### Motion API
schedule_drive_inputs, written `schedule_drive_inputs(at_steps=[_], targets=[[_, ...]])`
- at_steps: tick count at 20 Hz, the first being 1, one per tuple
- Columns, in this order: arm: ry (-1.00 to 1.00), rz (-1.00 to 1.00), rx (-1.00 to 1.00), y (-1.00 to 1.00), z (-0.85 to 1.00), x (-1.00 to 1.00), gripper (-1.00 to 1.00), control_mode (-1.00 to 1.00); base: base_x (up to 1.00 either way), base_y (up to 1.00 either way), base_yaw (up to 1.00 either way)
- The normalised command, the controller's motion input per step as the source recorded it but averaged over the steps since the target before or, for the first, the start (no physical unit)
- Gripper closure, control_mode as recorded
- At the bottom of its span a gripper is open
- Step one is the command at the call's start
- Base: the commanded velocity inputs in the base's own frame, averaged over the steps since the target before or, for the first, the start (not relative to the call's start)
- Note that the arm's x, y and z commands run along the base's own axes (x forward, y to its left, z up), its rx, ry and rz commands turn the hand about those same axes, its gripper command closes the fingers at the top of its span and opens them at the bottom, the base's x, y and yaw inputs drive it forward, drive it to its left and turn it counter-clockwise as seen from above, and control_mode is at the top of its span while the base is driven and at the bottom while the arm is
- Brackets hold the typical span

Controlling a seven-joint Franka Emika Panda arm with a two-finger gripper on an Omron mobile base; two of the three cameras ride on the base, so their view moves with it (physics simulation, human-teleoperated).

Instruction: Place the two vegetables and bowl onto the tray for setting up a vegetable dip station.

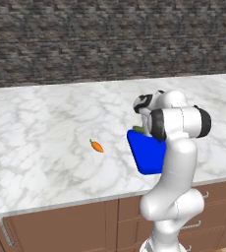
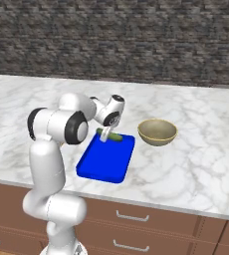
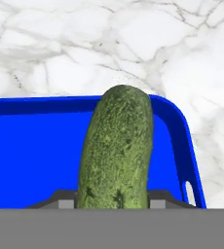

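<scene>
Gripping the cucumber (image 3: 116, 148) between its two fingers, the gripper (image 2: 105, 135) hung over the far end of the blue tray (image 2: 104, 162), on the marble counter (image 1: 41, 123). Out to the tray's left the carrot (image 1: 97, 146) lay well apart, and the tan bowl (image 2: 158, 131) sat just beside its right edge.

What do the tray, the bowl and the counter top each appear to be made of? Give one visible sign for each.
Tray: probably plastic, judging by its uniform bright blue, smooth surface and moulded rounded rim with a handle slot.
Bowl: possibly ceramic or stoneware; matte tan, thin rim, no shine.
Counter top: looks like polished marble, white with grey veining.
All rendered, so these are guesses from appearance.
</scene>
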Motion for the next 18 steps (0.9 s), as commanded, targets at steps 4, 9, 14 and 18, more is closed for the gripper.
schedule_drive_inputs(at_steps=[4,9,14,18], targets=[[0.0,0.17,0.0,-0.13,-0.16,0.06,1.0,-1.0,0.0,0.0,0.0],[0.0,0.06,0.0,0.0,-0.08,0.06,1.0,-1.0,0.0,0.0,0.0],[0.0,0.01,0.0,0.0,-0.01,0.1,1.0,-1.0,0.0,0.0,0.0],[0.0,0.0,0.0,0.0,-0.02,0.13,1.0,-1.0,0.0,0.0,0.0]])
